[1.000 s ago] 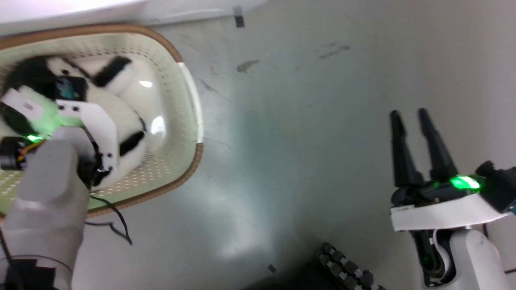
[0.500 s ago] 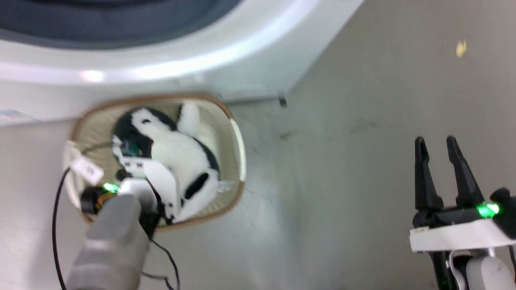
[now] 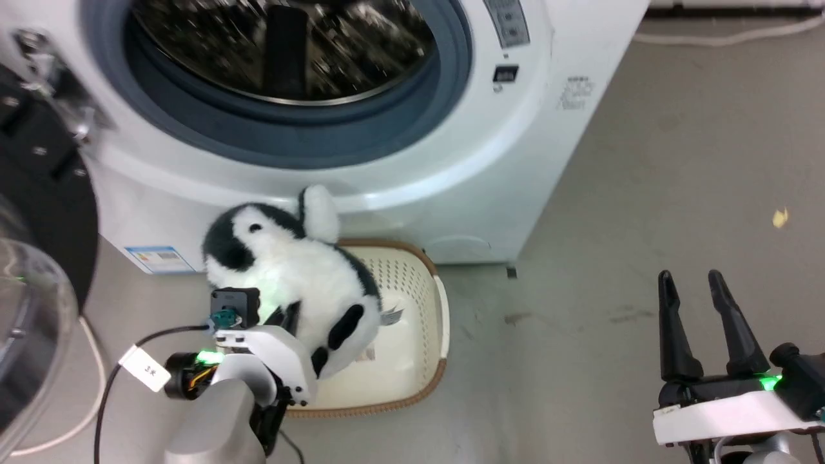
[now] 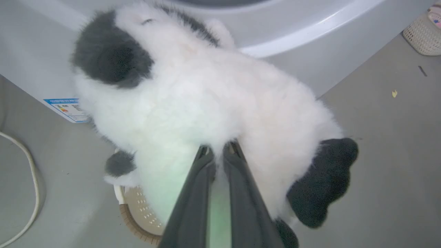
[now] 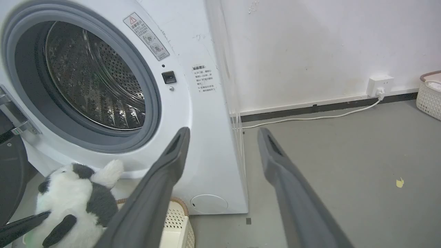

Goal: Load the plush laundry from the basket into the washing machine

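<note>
The black-and-white plush laundry (image 3: 303,270) hangs lifted over the cream basket (image 3: 412,283), head up against the washing machine's (image 3: 548,129) front, below the grey-blue door seal (image 3: 290,138). My left gripper (image 4: 218,151) is shut on the plush's white belly fur (image 4: 206,96), fingertips sunk in. The basket stands on the floor against the washer, partly under the plush (image 5: 69,206). The steel drum (image 3: 283,45) is open. At the lower right my right gripper (image 3: 691,280) is open and holds nothing, well away from the basket.
The washer's black-framed bubble door (image 3: 38,193) stands swung open at the left, close to my left arm. A white cable (image 3: 84,386) lies on the floor below it. A wall socket (image 5: 379,86) and a second basket (image 5: 429,93) are far right.
The head camera has swung up from the floor to the washer front. My left gripper has raised the plush out of the basket. The right gripper stays open.
</note>
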{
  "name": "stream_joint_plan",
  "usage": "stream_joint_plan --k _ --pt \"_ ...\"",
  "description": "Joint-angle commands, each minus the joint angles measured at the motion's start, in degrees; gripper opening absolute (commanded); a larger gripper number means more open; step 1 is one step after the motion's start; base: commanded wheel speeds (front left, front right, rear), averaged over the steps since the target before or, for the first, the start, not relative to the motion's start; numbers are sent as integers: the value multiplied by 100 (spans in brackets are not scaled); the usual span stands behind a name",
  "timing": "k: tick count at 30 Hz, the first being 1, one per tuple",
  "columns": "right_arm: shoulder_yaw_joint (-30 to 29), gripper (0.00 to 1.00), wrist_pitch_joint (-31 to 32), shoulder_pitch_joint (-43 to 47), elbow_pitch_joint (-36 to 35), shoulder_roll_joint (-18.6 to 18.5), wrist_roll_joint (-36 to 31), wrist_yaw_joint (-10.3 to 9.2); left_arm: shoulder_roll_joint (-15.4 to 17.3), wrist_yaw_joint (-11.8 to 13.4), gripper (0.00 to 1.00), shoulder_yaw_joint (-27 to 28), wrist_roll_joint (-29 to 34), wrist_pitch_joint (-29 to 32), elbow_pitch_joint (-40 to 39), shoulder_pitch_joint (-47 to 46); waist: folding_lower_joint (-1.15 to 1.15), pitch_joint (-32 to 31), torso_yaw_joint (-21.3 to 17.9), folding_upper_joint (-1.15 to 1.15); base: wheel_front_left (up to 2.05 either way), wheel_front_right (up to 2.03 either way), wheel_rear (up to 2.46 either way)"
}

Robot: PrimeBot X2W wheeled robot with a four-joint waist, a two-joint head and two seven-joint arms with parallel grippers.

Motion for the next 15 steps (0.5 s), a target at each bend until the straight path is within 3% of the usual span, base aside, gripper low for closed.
stream_joint_plan --k 1,7,11,15 --pt "5 100 -25 67 19 0 -45 -4 13 -23 0 -41 -33 -98 -199 93 2 -188 120 0 0 0 0" --pt "82 100 -25 144 27 0 -102 -4 196 17 0 212 43 -181 -1876 513 2 -167 49 0 0 0 0" --pt "105 100 -25 93 -12 0 -85 -4 217 74 0 588 185 -182 -3218 813 2 95 -77 0 0 0 0" --pt "171 100 -25 -42 -44 0 -36 -4 240 79 0 822 358 -183 -4034 792 2 465 -239 0 0 0 0"
